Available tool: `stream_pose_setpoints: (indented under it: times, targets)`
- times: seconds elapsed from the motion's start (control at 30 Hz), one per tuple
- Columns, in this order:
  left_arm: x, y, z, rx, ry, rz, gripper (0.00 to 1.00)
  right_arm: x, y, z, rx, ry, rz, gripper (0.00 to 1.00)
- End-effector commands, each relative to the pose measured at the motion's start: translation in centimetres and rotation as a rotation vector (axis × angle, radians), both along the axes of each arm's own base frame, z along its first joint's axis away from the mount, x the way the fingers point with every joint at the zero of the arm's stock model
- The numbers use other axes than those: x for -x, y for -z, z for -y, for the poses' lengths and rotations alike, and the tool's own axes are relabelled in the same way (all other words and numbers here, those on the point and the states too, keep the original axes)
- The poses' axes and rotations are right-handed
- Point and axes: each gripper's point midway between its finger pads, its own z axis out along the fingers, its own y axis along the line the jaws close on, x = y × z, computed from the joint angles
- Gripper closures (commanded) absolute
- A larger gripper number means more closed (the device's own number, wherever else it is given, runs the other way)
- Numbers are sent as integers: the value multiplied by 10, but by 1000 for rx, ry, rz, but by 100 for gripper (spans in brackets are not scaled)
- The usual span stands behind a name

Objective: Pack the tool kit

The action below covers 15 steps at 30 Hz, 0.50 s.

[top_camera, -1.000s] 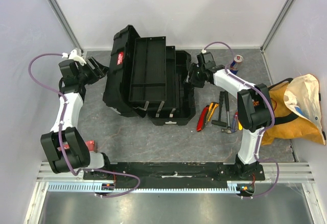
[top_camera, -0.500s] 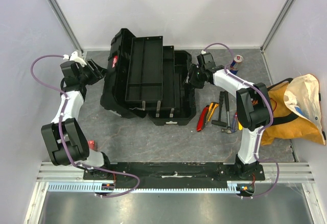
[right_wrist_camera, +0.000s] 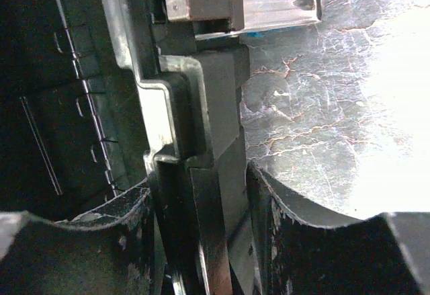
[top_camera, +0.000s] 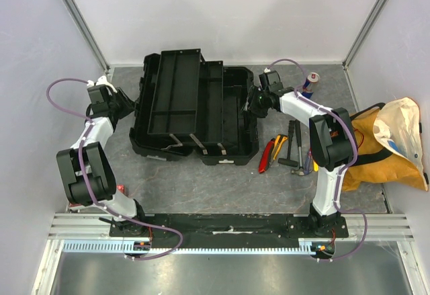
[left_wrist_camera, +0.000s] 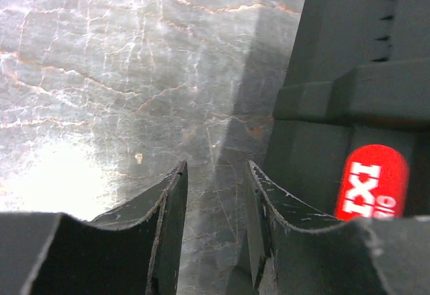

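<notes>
The black toolbox (top_camera: 228, 152) lies open at the back middle of the grey marbled tabletop (top_camera: 201, 187), with white walls (top_camera: 222, 13) around it. Its trays (top_camera: 176, 90) are spread out leftward. The right gripper (right_wrist_camera: 198, 181) is clamped on its right wall. The left gripper (left_wrist_camera: 215, 174), fingers slightly apart and empty, sits beside its red label (left_wrist_camera: 366, 181). Hand tools (top_camera: 289, 150) lie to the right.

A fabric bag (top_camera: 396, 140) and, seemingly, a drink can (top_camera: 312, 80) sit at the right of the table (top_camera: 201, 187).
</notes>
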Motion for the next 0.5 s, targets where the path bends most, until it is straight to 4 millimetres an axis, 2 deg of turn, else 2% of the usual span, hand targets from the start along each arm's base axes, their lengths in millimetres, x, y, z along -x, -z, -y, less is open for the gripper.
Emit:
stream_pose_setpoints:
  times: [0.0, 0.2, 0.37, 0.47]
  targets:
    - [0, 9, -14, -57, -83, -41, 56, 5, 21, 6, 1, 28, -62, 48]
    - [-1, 23, -22, -59, -129, -90, 57, 3, 21, 2, -12, 24, -62, 48]
    - [13, 27, -58, -144, -337, -193, 57, 0, 16, -5, -19, 8, -48, 48]
    - [27, 16, -85, -200, -508, -240, 55, -1, 12, -13, -18, 9, -42, 50]
